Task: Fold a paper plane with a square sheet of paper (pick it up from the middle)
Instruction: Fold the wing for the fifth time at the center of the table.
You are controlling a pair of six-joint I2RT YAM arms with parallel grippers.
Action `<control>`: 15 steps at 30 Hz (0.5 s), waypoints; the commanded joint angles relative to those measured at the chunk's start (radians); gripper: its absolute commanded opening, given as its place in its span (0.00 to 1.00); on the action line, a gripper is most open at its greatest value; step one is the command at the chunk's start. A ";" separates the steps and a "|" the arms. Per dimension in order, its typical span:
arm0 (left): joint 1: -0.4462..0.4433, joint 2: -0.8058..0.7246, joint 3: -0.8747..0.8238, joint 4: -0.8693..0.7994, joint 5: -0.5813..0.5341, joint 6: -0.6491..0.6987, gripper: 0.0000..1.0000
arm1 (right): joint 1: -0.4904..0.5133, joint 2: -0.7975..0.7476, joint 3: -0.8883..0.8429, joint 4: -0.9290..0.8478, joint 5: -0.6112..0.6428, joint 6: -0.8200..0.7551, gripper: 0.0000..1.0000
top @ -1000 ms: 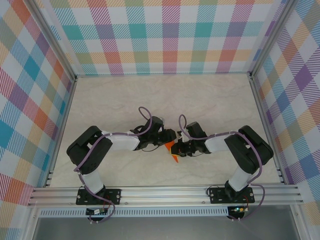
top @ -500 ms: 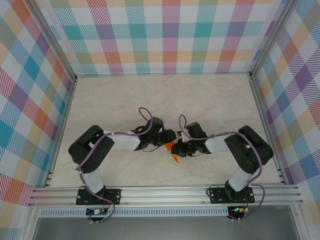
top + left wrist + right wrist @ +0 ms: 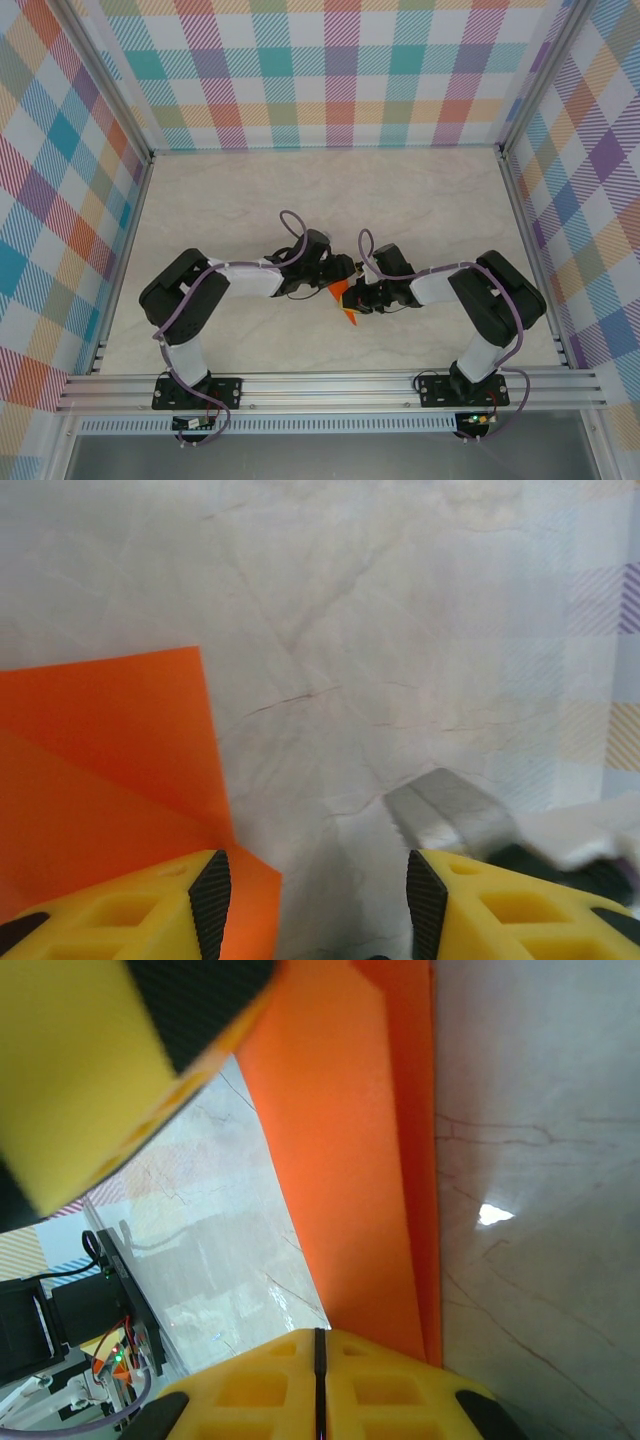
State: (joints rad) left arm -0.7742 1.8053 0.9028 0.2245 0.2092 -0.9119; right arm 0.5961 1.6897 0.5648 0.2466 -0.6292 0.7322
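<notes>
The two arms meet near the middle of the marble table [image 3: 300, 200], a little toward the near edge, and the orange paper [image 3: 347, 312] sits right between their tips. From the right wrist, the right gripper [image 3: 316, 1352] has its yellow fingers pressed together with the paper pinched between them. The sheet runs up and away from the fingers as a long folded strip, one layer lying over another along a straight edge. From the left wrist, the left gripper [image 3: 318, 900] stands about half open, with the paper's corner reaching partly between its jaws and nothing held. Its left finger [image 3: 205, 895] lies over the corner of the paper, which spreads out to the left with a fold line across it
</notes>
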 commanded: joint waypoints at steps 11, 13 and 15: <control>0.066 0.032 0.012 -0.084 -0.058 0.017 0.51 | 0.013 0.059 -0.043 -0.068 0.059 -0.025 0.09; 0.079 0.031 0.013 -0.095 -0.057 0.023 0.51 | 0.013 0.058 -0.048 -0.066 0.059 -0.025 0.08; 0.093 0.032 0.015 -0.102 -0.059 0.031 0.51 | 0.013 0.057 -0.054 -0.066 0.057 -0.025 0.08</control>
State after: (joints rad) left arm -0.7307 1.8244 0.9081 0.1867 0.2096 -0.9112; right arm 0.5957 1.6901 0.5594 0.2554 -0.6300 0.7280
